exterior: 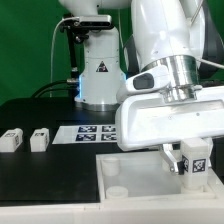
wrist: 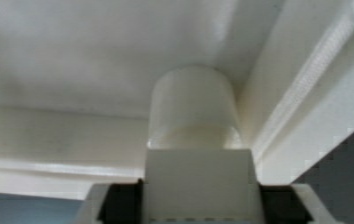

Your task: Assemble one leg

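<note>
My gripper [exterior: 188,166] is shut on a leg [exterior: 196,160], a small white block with a black-and-white tag. It holds the leg upright over the exterior view's right part of the large white panel [exterior: 125,185]. In the wrist view the leg [wrist: 199,115] runs out from between the dark pads [wrist: 124,203] of my gripper [wrist: 200,208], its rounded end close against the panel [wrist: 85,60]. I cannot tell whether the leg's end touches the panel.
Two more loose legs [exterior: 12,140] [exterior: 38,139] lie on the black table at the exterior view's left. The marker board [exterior: 92,131] lies behind the panel. The robot base [exterior: 98,75] stands at the back.
</note>
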Controlling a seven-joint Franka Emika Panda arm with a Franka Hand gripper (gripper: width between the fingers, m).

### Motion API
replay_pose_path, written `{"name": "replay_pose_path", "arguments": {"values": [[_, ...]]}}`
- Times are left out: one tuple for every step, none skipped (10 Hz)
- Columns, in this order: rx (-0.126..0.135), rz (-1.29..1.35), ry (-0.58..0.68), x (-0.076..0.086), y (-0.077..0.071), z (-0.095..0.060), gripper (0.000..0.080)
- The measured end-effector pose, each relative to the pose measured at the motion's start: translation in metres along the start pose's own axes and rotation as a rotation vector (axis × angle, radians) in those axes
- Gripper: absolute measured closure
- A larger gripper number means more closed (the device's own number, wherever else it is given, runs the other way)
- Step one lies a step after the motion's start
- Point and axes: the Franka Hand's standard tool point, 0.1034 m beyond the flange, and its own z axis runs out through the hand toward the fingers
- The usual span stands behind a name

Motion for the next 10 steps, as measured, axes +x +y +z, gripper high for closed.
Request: {"name": "replay_pose_path", "arguments": {"values": [[-0.003,-0.001,0.014,0.0007,-0.0002,0.0007,0.0506],[-0.005,-0.002,0.025,0.0014,-0.0007,0.0014,0.0506],[-0.005,-0.002,0.025,0.0016,-0.0007,0.0016,0.0506],[-0.004,-0.001,0.019,0.0017,-0.0006,0.0015,0.0506],[0.002,-0.001,-0.006,-0.0019,-0.0012,0.0033,0.0406],[0.003,0.000,-0.009,-0.0028,-0.0013,0.0037,0.0406],[0.003,0.000,-0.010,-0.0033,-0.0013,0.0040,0.0267],[0.003,0.000,-0.010,-0.0035,-0.0014,0.0041,0.0187],[0.003,0.000,-0.011,-0.0037,-0.0014,0.0042,0.0187],[0.003,0.000,-0.011,-0.0039,-0.0014,0.0043,0.0157]]}}
